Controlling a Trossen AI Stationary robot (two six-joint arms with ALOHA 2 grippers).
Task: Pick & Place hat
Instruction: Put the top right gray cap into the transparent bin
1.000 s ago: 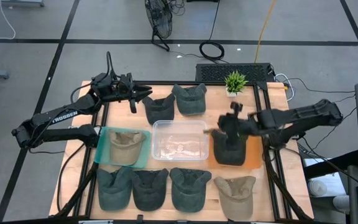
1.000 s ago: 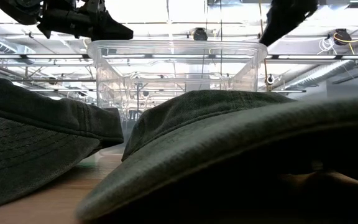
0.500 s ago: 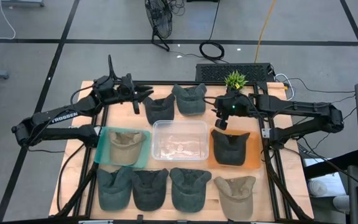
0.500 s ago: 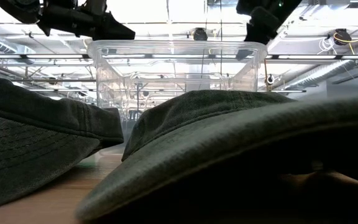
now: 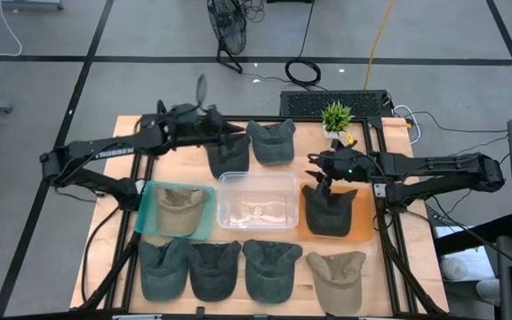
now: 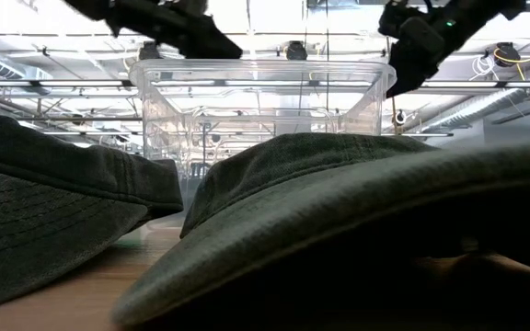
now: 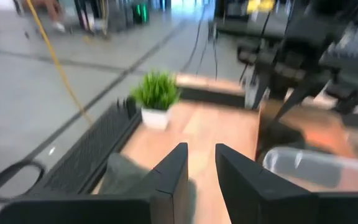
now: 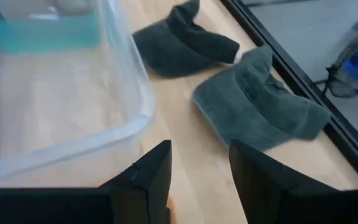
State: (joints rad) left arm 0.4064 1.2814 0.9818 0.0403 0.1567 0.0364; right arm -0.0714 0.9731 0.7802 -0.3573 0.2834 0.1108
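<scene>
Both arms are shifting since the earlier frames: the right hand (image 5: 325,180), fingers parted and empty, is now hovering over the dark hat (image 5: 329,209) on the orange mat (image 5: 360,226) at the surface's right edge. Left hand (image 5: 235,132), open, is hanging over another hat (image 5: 228,156) near the far edge.

Both hands (image 5: 232,133) (image 5: 318,179) open, aloft.

six dark hats (image 5: 228,156), two tan hats (image 5: 336,269), one clear bin (image 5: 257,199), one plant (image 5: 336,116)
</scene>
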